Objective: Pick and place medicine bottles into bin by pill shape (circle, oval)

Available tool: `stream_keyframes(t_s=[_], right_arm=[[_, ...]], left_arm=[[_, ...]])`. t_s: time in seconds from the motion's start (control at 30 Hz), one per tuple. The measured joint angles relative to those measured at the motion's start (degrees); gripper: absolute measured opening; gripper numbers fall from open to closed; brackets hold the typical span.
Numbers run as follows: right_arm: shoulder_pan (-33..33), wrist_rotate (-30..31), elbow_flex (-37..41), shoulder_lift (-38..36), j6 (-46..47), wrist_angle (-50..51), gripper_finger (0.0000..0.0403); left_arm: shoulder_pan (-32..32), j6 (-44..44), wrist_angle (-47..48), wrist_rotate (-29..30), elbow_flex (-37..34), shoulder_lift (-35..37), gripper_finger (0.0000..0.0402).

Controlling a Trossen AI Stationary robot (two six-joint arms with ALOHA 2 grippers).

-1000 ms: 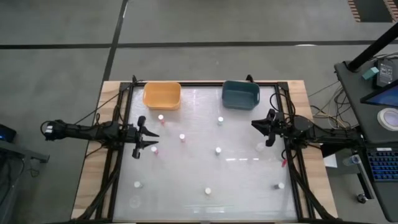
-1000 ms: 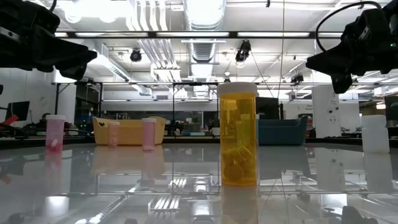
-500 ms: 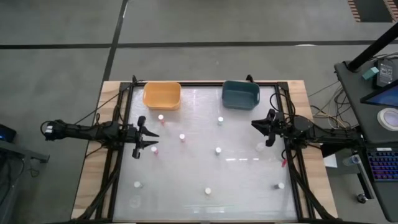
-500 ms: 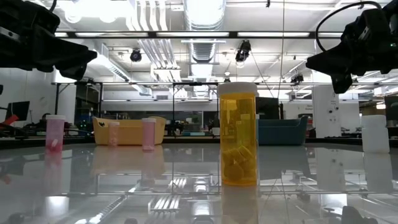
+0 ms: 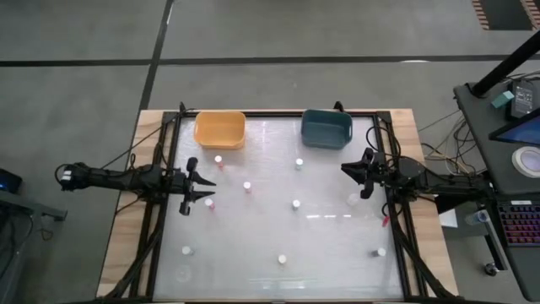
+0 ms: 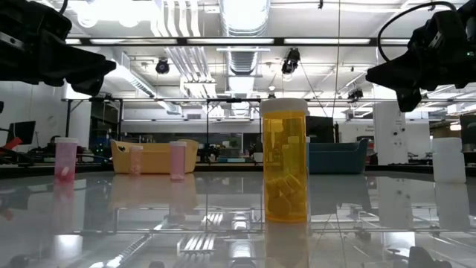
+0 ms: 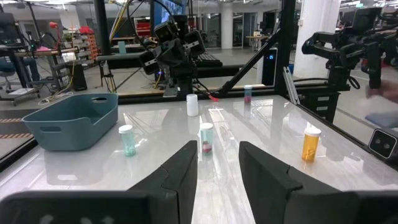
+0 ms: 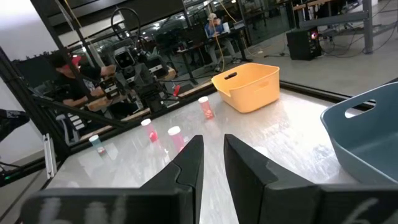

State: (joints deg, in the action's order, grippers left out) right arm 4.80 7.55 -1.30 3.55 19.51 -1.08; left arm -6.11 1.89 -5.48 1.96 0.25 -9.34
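Several small white-capped medicine bottles stand upright and scattered on the glossy table: one (image 5: 218, 159) near the orange bin (image 5: 220, 129), one (image 5: 299, 163) near the blue bin (image 5: 326, 128), and others (image 5: 296, 203) mid-table. In the low view an amber bottle (image 6: 285, 160) stands nearest. My left gripper (image 5: 209, 186) hovers level at the table's left edge, a pink bottle (image 5: 209, 203) just beside it. My right gripper (image 5: 346, 171) hovers level at the right edge. Both are partly open with nothing between the fingers (image 7: 186, 168) (image 8: 193, 158).
Both bins sit side by side at the table's far edge. A black frame (image 5: 160, 211) runs along the table's sides. A red item (image 5: 386, 221) lies by the right rail. A person (image 8: 68, 87) is beyond the table, behind the left arm.
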Motion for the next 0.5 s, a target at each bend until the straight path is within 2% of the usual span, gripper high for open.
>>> stream_keyframes(t_s=[0.3,0.43,0.5], right_arm=[[0.00,0.00,0.00,0.00,-0.30,-0.03,0.0054],[0.11,0.14,0.02,-0.02,-6.67,-1.05,0.0054],[0.11,0.05,0.02,-0.02,-4.03,-1.08,0.0054]], left_arm=[[0.01,-0.01,-0.01,-0.01,0.00,0.00,0.0104],[0.01,0.00,-0.02,-0.02,0.00,0.00,0.0104],[0.00,0.00,-0.04,0.00,0.00,0.00,0.0104]])
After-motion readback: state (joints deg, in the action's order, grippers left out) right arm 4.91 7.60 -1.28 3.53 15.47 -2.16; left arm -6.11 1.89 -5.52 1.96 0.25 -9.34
